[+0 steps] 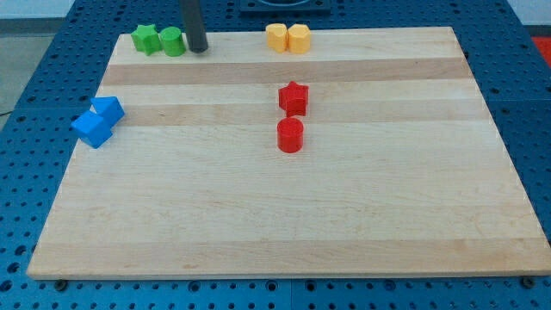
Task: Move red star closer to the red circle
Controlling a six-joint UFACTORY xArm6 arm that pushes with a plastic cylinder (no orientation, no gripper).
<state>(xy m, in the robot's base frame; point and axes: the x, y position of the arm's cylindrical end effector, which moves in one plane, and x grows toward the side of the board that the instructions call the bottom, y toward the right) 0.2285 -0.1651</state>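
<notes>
The red star (294, 98) lies on the wooden board (284, 215) a little right of centre. The red circle (290, 135) lies just below it, with a narrow gap between them. My tip (198, 48) is at the view's top left, right beside the green circle (172, 41), far up and left of both red blocks.
A green star (146, 39) sits left of the green circle at the top edge. Two yellow blocks (287, 38) sit side by side at the top centre. Two blue blocks (99, 120) lie together at the left edge.
</notes>
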